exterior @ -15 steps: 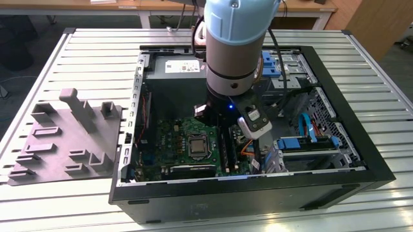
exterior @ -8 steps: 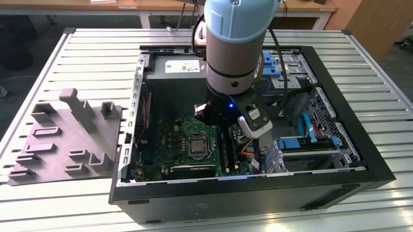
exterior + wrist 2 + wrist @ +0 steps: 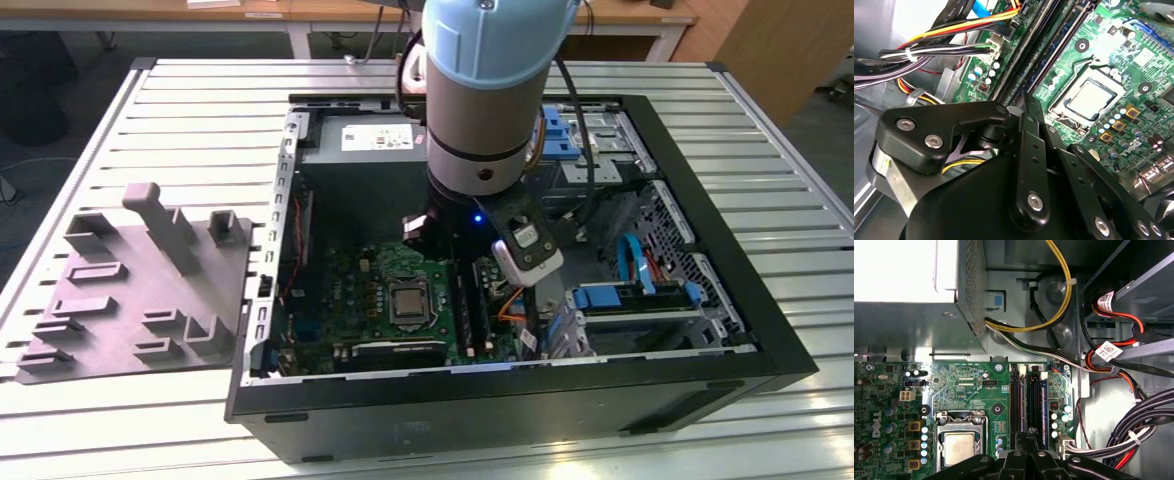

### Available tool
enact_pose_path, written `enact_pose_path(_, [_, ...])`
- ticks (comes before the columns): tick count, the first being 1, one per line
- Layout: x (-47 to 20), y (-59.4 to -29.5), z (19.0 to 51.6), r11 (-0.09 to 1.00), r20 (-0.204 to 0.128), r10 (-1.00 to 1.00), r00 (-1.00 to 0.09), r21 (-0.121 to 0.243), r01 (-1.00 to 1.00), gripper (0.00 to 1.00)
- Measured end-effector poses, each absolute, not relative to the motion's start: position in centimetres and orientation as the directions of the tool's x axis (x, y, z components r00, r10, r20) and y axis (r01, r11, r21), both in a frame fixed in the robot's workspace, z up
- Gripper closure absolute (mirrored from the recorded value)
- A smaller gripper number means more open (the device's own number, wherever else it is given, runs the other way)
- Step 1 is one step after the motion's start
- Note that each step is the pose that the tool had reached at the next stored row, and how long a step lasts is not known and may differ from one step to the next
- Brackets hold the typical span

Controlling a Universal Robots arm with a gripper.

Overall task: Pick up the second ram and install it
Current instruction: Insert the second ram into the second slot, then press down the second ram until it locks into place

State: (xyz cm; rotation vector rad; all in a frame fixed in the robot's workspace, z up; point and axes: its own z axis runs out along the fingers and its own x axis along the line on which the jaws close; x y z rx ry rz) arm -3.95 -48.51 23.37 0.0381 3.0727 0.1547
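Observation:
My gripper (image 3: 1030, 432) is deep inside the open computer case (image 3: 534, 405), its fingertips pressed together directly over the black memory slots (image 3: 1031, 400) on the green motherboard (image 3: 969, 385). A thin blue ram stick (image 3: 1043, 405) stands seated in the slot just beside the fingertips. I cannot tell whether it is the second ram. I cannot tell whether anything thin sits between the fingers. In the second wrist view the gripper (image 3: 1024, 104) hangs over the same slots (image 3: 1046, 52). The arm (image 3: 478, 150) reaches down into the case from above.
The processor socket (image 3: 959, 447) lies close beside the slots. A metal power supply (image 3: 909, 270) fills one end of the case. Cable bundles (image 3: 1134, 432) crowd the other side of the slots. The drive cage with blue clips (image 3: 641, 298) is at the exterior view's right. A grey fixture tray (image 3: 134, 290) lies outside the case.

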Motion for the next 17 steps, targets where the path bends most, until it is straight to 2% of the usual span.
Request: enact_pose_path(17, [-3.95,-48.1,23.36,0.995,-0.063,0.028,-0.998,0.101,0.022,0.89])
